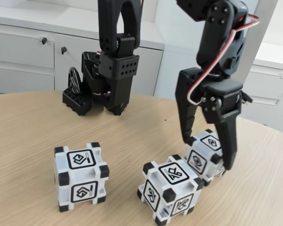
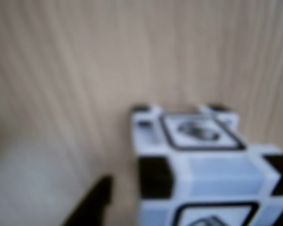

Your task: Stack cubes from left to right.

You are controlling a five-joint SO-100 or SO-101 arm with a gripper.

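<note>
At the right of the fixed view, the claw (image 1: 209, 155) reaches down over the right cube (image 1: 203, 154), one finger on each side of it, spread about as wide as the cube; whether the fingers press its faces I cannot tell. That cube sits on the wooden bench (image 1: 28, 132), just behind and nearly touching the middle cube (image 1: 169, 192) at lower centre. The left cube (image 1: 81, 175) stands well apart at lower left. A second black arm (image 1: 115, 61) hangs at upper centre. No containers appear here.

In the blurred wrist view, a cube (image 2: 203, 165) takes up the lower right, a glyph face turned up, with one dark finger (image 2: 92, 202) at the bottom edge beside it, apart from its side.

The cubes look stiff, light and smooth, likely a little slippery; the flat white faces between the black corner blocks seem the best hold, squarely across opposite sides.
</note>
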